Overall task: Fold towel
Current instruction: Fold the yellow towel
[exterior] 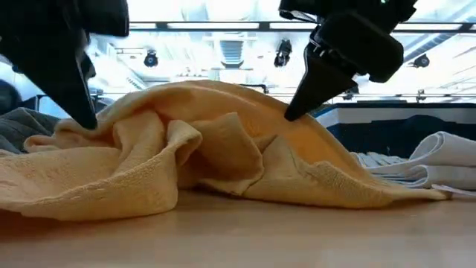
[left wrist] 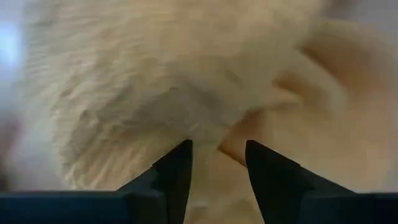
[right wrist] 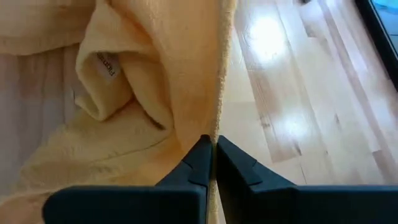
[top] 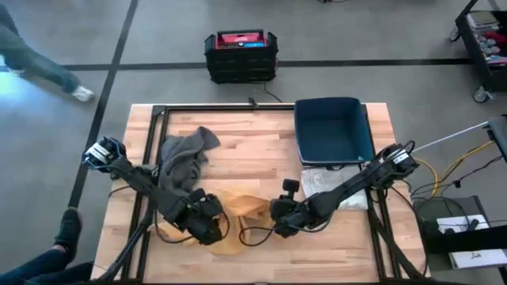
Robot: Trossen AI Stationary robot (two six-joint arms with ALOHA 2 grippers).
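Yellow towel [top: 238, 212] lay crumpled on counter [top: 245, 150] front. Right gripper [right wrist: 213, 149] clenched its edge; left gripper [left wrist: 217, 163] fingers released, over cloth. Suggest left pinches matching corner, then spread taut.

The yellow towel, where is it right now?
In the high view the yellow towel lies crumpled near the table's front edge, between the left gripper and right gripper, below the grey cloth.
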